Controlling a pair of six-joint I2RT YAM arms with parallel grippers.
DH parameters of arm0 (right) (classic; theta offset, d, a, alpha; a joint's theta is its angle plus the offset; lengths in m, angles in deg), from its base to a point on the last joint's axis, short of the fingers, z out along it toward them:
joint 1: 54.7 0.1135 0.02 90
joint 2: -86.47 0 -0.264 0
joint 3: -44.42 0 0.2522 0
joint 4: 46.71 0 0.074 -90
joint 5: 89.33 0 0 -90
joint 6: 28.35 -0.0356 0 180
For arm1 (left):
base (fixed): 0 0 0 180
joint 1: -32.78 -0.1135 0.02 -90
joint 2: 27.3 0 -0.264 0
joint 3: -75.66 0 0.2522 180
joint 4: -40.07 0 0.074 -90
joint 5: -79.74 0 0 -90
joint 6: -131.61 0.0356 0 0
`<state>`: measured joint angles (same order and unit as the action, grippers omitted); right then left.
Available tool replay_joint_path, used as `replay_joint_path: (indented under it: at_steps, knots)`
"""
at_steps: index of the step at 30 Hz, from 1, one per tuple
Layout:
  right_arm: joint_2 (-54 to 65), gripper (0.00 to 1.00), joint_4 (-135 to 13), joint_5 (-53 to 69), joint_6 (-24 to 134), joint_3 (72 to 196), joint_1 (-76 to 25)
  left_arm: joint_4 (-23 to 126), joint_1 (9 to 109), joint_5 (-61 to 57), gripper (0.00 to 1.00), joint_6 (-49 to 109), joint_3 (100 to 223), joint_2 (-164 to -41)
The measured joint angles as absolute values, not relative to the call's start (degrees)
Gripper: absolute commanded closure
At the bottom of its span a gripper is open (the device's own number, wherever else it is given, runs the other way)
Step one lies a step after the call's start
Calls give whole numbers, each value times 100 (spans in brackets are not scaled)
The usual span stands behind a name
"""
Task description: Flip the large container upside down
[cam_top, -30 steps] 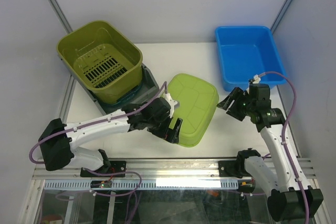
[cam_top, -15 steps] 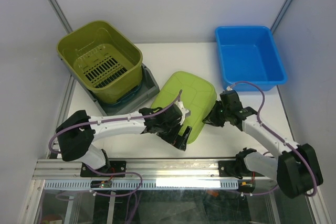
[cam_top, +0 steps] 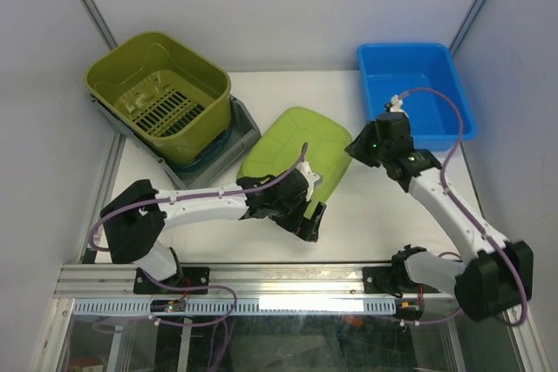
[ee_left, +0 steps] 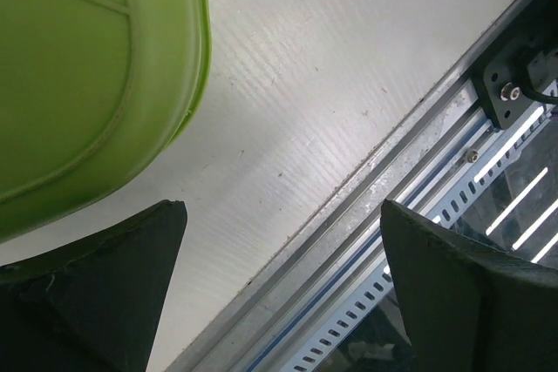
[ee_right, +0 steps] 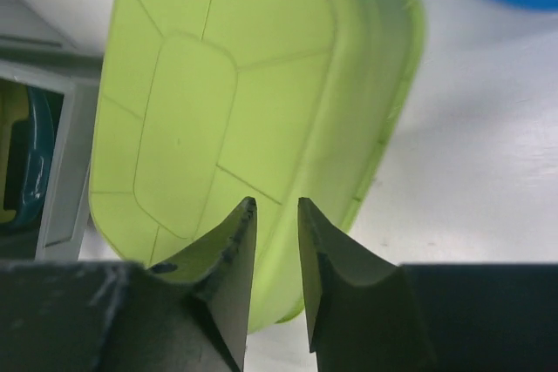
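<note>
At the near edge, a metal rail [cam_top: 288, 278] along the white table [cam_top: 384, 215]. Just past it, the left gripper [ee_left: 281, 211], low over the table, a bit left of the middle. Fingers [ee_left: 105, 285] spread wide apart, with only bare table and rail between them. Holds nothing. Close to the near edge of the container [cam_top: 292, 150], with a strip of table showing between.

Next, in the middle of the table, the big light green container. Lies bottom up, with the flat base and its raised lines facing the ceiling and the rim down on the table. Far left corner just beside a grey tray [cam_top: 242, 132]. Hard to tell whether touching.

To the right of the container and a bit farther back, the right gripper [ee_right: 276, 203]. Hangs above the table by the far right corner of the container, pointing at it. Fingers [ee_right: 231, 250] nearly together, with just a thin gap. Nothing in the gap, nothing held.

Farther back on the left, a dull green basket [cam_top: 199, 128] with slits in its floor, sitting on the grey tray. Far right, a blue tub [cam_top: 414, 98], right way up.
</note>
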<state>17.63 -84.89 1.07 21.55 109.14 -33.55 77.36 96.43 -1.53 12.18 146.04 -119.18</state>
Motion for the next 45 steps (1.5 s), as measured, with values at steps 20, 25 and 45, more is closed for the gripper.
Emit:
replay_joint_path:
  at_steps: [20, 25, 45]
  knots:
    - [4773, 57, -10675, -1447, 2512, 10656, -3897, 7585, 8749, -865, 1, 573, 14630, -11555]
    - [4635, 54, -10883, -1530, 2577, 11056, -3897, 7268, 8690, -583, 1, 780, 15457, -12377]
    - [4233, 30, -11082, -1670, 3141, 11825, -3897, 5716, 7845, 379, 1, 800, 18414, -14971]
